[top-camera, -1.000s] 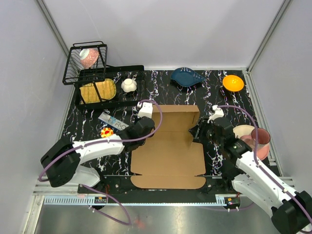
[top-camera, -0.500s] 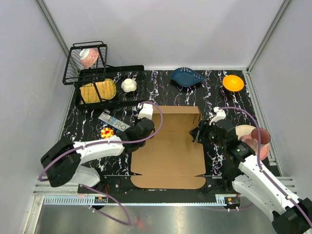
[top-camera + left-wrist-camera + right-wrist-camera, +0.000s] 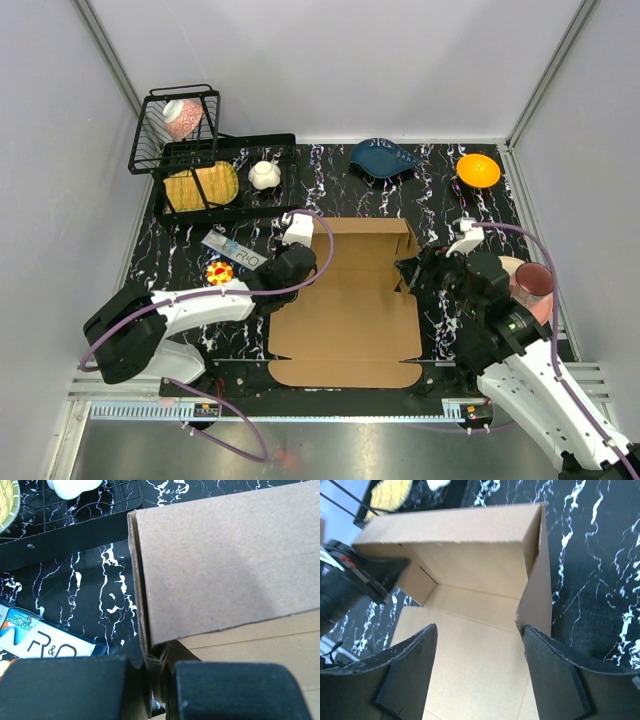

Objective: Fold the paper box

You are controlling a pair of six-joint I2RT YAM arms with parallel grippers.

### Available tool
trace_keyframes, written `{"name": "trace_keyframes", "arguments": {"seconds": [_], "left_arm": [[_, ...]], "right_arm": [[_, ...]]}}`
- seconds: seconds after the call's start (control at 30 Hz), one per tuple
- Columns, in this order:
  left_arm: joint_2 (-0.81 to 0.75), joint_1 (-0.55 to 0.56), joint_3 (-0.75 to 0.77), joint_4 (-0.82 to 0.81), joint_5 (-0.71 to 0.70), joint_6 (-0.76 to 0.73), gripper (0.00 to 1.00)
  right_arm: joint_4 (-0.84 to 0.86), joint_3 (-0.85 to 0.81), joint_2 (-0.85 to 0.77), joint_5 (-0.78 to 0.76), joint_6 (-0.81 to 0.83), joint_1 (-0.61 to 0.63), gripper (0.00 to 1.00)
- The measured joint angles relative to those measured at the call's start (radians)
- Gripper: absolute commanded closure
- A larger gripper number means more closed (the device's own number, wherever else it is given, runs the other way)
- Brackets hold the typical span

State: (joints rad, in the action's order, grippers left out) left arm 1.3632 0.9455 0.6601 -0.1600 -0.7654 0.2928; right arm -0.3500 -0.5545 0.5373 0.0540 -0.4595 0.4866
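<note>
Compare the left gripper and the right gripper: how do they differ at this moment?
The left gripper is shut, while the right gripper is open wide. The left gripper pinches a cardboard edge on the left side of the box; the right gripper holds nothing, its jaws apart beside the raised right wall. Both are black and are at the half-folded box.

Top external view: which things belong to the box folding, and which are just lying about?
In the job: paper box; left gripper pinching its left wall; right gripper open beside its right wall.

Lying about: dish rack, blue dish, orange bowl, pink cup, printed packet.
</note>
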Motion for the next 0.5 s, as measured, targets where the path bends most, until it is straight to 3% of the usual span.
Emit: {"name": "trace_keyframes", "arguments": {"seconds": [0.2, 0.5], "left_arm": [[0.0, 0.0, -0.003, -0.004, -0.001, 0.0, 1.0], [0.0, 0.0, -0.015, -0.022, -0.003, -0.001, 1.0]], "right_arm": [[-0.035, -0.063, -0.061, -0.083, 0.002, 0.001, 0.25], [-0.137, -0.077, -0.179, -0.409, -0.051, 0.002, 0.29]]}}
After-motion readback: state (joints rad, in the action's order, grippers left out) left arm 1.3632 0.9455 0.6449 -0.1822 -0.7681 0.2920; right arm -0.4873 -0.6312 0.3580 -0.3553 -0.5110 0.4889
